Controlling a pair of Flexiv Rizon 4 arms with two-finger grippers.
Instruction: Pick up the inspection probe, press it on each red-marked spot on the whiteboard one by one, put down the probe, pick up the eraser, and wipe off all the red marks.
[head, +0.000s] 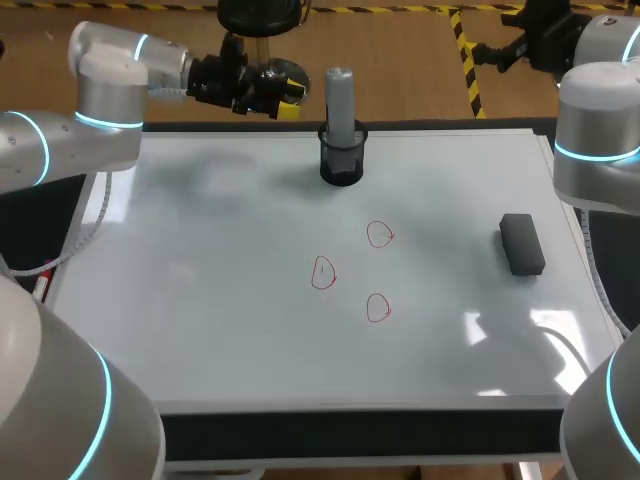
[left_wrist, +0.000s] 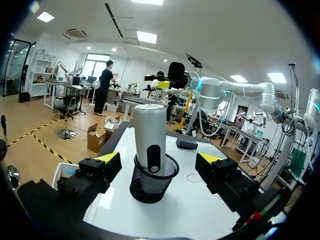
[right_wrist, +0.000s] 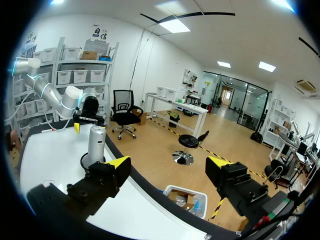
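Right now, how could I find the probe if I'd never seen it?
On the big whiteboard, look at the middle of its far edge, where a black mesh cup stands. The inspection probe is the tall grey cylinder standing upright in it. The eraser, by contrast, is a flat black block lying near the right edge.

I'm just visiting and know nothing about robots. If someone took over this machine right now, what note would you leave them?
Left end effector: open, empty, facing the probe, not touching it.
Right end effector: open, empty, past the whiteboard's far right corner.
Probe stands upright in the mesh cup at the far edge; eraser lies near the right edge.
Done: nothing yet; three red marks on the board.
Left: grasp probe, press each mark, put it down, pick up eraser, wipe.
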